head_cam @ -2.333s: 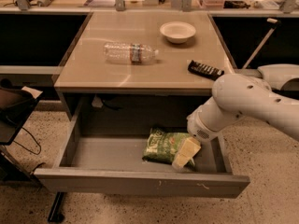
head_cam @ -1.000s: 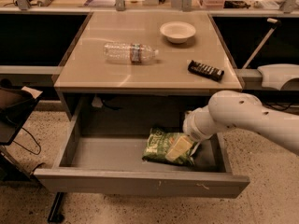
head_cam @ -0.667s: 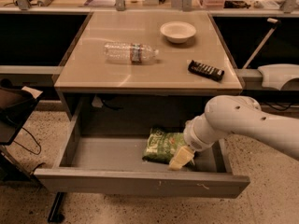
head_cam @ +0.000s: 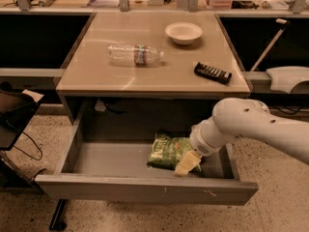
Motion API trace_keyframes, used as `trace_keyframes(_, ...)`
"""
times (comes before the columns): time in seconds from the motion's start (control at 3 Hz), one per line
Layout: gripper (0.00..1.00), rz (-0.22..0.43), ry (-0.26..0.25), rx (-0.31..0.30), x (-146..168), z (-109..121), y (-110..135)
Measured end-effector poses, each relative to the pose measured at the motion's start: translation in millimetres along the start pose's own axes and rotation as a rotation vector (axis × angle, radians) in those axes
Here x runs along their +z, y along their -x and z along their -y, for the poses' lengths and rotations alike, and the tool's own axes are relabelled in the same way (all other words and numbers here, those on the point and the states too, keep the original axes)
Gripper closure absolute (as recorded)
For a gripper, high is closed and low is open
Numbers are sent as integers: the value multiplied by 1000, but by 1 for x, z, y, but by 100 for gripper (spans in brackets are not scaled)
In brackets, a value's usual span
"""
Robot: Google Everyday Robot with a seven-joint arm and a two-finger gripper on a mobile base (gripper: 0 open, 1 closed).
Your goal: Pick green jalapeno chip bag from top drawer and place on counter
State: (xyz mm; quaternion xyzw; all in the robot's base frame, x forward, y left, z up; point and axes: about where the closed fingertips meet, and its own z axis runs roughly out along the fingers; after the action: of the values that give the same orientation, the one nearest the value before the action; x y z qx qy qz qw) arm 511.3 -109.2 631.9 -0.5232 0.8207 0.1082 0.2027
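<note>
Down in the top drawer [head_cam: 145, 190], which stands pulled wide open beneath the table, lies the green jalapeno chip bag [head_cam: 166, 151]. It is flat on the grey drawer floor, right of centre as we look, near the front panel, white lettering facing up. And right at the bag's right-hand edge is the gripper [head_cam: 187, 163], pale and yellowish, angled down and leftward. Its tip sits over the bag's lower right corner, just behind the drawer front. Touching, or a whisker apart? From this angle it can't be told, but the gripper is fully open and has no hold of the bag.

Behind the gripper, the white arm [head_cam: 251, 124] sweeps in from the right of the frame. Its rounded wrist hangs above the drawer's right side, below the table edge.

Up on the counter [head_cam: 154, 81], three things, all well apart from one another. A clear water bottle [head_cam: 135, 54] lies on its side left of centre, cap end pointing right. A white bowl [head_cam: 183, 33] sits upright toward the back right. A small black packet [head_cam: 213, 73] lies skewed near the right edge.

Further back, a tan ledge [head_cam: 72, 3] with metal posts runs behind the counter, cluttered with small items too small to name. Off to the right, a white rounded part [head_cam: 289, 79] rests beside the counter with a thin pale rod [head_cam: 269, 45] leaning above it. At the far left, a dark object [head_cam: 14, 115] with a trailing cable stands over the speckled floor [head_cam: 280, 211].
</note>
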Motion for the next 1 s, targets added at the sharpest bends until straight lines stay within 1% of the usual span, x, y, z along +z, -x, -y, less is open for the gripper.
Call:
trace_keyframes(0.33,0,49,42,53,13,15,-4)
trace_keyframes(0.67,0,56,49,60,17,17,-3)
trace_keyframes(1.0,19,56,49,60,17,17,-3)
